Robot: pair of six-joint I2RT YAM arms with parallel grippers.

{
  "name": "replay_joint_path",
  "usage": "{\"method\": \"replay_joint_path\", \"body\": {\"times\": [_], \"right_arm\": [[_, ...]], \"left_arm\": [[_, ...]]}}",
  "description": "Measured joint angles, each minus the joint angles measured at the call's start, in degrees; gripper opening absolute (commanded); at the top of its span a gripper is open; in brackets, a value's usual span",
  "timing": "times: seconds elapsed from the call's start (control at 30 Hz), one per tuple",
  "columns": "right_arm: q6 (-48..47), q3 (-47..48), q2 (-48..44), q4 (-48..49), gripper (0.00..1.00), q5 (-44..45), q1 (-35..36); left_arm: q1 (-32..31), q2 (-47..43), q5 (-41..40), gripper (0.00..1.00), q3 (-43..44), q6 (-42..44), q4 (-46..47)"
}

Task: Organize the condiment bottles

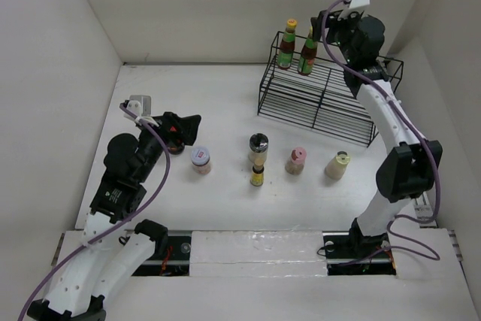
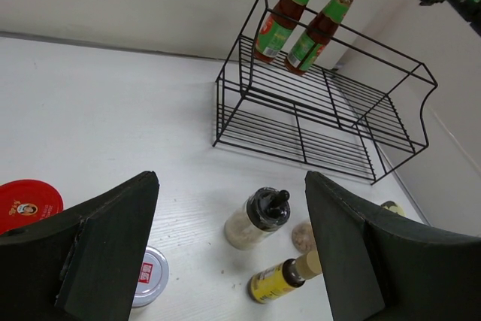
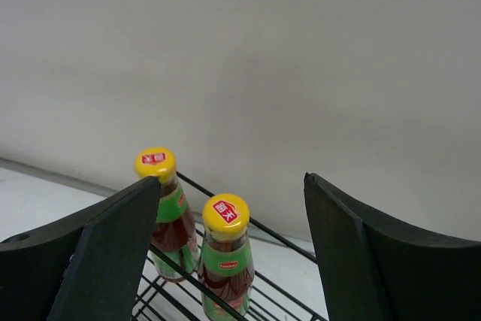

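Two tall green-and-red bottles with yellow caps stand on the upper shelf of the black wire rack. My right gripper hovers open just above them. In the right wrist view the nearer bottle stands below the gap, untouched, with the other bottle by the left finger. On the table stand a red-lidded jar, a white-lidded jar, a grey-topped grinder, a small yellow bottle, a pink-capped bottle and a cream bottle. My left gripper is open and empty over the red-lidded jar.
The rack's lower shelf holds nothing. White walls close in on the table at the back and on both sides. The rack stands close to the back right corner, with my right arm's forearm reaching over its right end.
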Motion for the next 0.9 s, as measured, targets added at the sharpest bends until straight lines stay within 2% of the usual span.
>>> {"method": "replay_joint_path", "body": {"times": [0.1,0.17,0.27,0.3,0.33,0.4,0.5,0.6,0.63,0.67,0.73,0.77,0.9], "right_arm": [[-0.5,-1.7,-4.2,1.0,0.83,0.5,0.5],[-0.8,-2.4,-6.3,1.5,0.76,0.8,1.2],[-1.4,-4.5,-9.4,2.3,0.47,-0.2,2.9],[-1.1,-6.0,-10.8,2.3,0.27,-0.9,3.8],[-1.9,-6.7,-11.5,2.2,0.22,-1.4,4.4],[-1.5,-8.6,-12.9,2.4,0.16,-2.8,6.7],[-1.9,-10.8,-13.3,2.4,0.16,-5.2,11.8],[-2.3,-12.8,-12.2,2.0,0.25,-8.1,17.7],[-2.4,-13.1,-11.1,2.0,0.30,-9.2,19.5],[-2.5,-13.3,-9.9,2.0,0.42,-10.3,21.2],[-2.6,-13.4,-7.1,1.7,0.55,-12.2,24.5],[-2.7,-13.4,-5.5,1.6,0.67,-13.0,25.9],[-3.1,-13.3,1.0,1.4,0.90,-15.8,31.3]], "left_arm": [[0.0,-0.3,-0.8,0.75,0.0,0.0,0.0],[0.0,-0.6,-1.4,0.75,0.0,-0.2,0.0],[0.0,-0.8,-3.3,0.76,0.0,-0.8,-0.1],[0.0,-1.1,-4.1,0.76,0.0,-1.1,-0.2],[0.0,-1.4,-4.9,0.80,0.0,-1.5,-0.4],[0.0,-1.9,-7.1,0.81,0.0,-2.6,-0.7],[0.0,-3.2,-10.8,0.85,0.0,-4.1,-1.6],[0.0,-5.3,-14.9,0.88,0.0,-5.2,-2.4],[0.0,-6.2,-16.5,0.92,0.0,-5.6,-2.8],[0.0,-7.1,-18.3,0.94,0.0,-6.0,-3.2],[0.0,-9.0,-21.9,0.96,0.0,-6.8,-3.6],[0.0,-9.8,-23.4,0.98,0.0,-7.1,-3.7],[0.4,-11.7,-28.2,0.99,0.0,-8.4,-4.5]]}}
